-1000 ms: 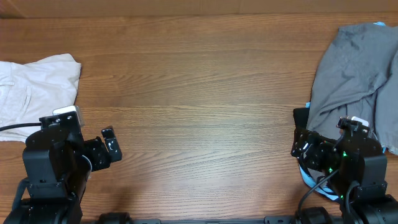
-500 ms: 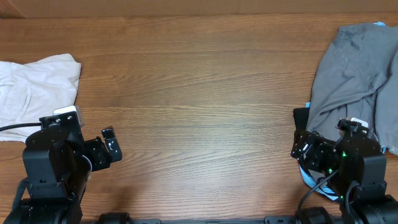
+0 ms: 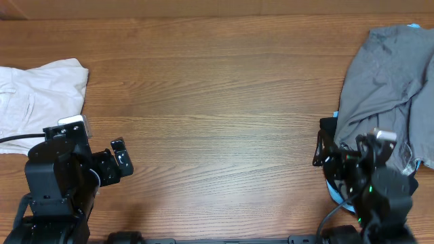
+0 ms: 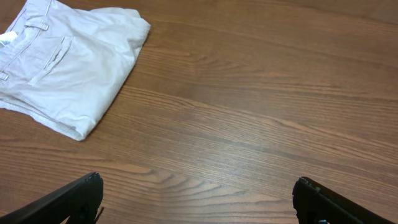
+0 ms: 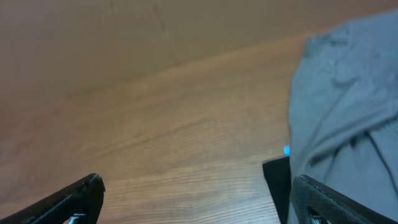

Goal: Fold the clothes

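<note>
Presently, both arms are shown at the near edge of the counter (image 3: 217, 102).

L hand (image 4: 198, 190): fingers spread wide, nothing held; bare wood is seen betw. them. From it outward, the beige shorts (image 4: 68, 62) are found ahead and to the L, well apart, at the counter's L edge. The waistband w/ belt loops is turned away to the L. The long axis runs approx. L–R across the counter and is partly cut off in the overhead view. The shorts appear already doubled over, so they are judged done or nearly so.

R hand (image 5: 196, 186): likewise spread wide and empty. From it outward, the grey garment (image 5: 348, 106) is met near, ahead and to the R, rumpled and unfolded. Its long axis runs approx. near–far, from beside the R arm toward the far-R corner. A dark item (image 5: 277, 180) and a blue scrap (image 5: 286, 150) are seen at its near-L hem; what they are cannot be told.

Judgement: the grey garment is the likely next piece. The R arm is much the nearer; the L arm would have to cross the whole counter. A reach fwd and slightly R is called for.
</note>
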Tool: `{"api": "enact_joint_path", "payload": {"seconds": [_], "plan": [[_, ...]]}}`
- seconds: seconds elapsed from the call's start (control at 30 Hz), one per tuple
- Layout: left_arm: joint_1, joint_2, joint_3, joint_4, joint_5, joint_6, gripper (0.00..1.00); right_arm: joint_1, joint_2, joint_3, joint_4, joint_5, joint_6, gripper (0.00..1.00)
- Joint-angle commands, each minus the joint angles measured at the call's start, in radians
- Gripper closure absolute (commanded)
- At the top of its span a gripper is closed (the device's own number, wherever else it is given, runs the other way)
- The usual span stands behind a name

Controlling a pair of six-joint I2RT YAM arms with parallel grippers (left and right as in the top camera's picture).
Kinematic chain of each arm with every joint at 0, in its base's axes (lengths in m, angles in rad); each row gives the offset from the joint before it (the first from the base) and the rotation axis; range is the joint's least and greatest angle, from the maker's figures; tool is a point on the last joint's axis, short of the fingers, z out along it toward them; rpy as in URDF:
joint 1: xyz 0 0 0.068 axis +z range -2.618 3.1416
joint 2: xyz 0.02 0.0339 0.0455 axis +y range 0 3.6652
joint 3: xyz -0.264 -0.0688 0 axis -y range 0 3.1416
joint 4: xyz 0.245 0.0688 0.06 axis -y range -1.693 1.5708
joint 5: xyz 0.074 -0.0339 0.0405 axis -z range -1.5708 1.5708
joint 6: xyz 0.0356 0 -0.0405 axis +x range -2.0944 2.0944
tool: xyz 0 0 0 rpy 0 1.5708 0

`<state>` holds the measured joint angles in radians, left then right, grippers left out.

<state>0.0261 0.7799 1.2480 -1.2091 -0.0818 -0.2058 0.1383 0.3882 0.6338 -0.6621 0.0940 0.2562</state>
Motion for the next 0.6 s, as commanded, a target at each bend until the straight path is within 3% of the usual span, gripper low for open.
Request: {"api": "enact_joint_path", "payload": {"seconds": [0.0,0.23,0.57], "plan": [[0.005,-0.001,-0.004,0.000,0.012,0.019,0.00,0.004,-0.135,-0.119,0.074,0.010,-0.022,0.00],[0.005,-0.001,-0.004,0.000,0.012,0.019,0.00,0.004,-0.298,-0.293,0.281,0.010,-0.023,0.00],[0.005,-0.002,-0.004,0.000,0.012,0.019,0.00,0.003,-0.385,-0.571,0.769,0.011,-0.098,0.00]]}}
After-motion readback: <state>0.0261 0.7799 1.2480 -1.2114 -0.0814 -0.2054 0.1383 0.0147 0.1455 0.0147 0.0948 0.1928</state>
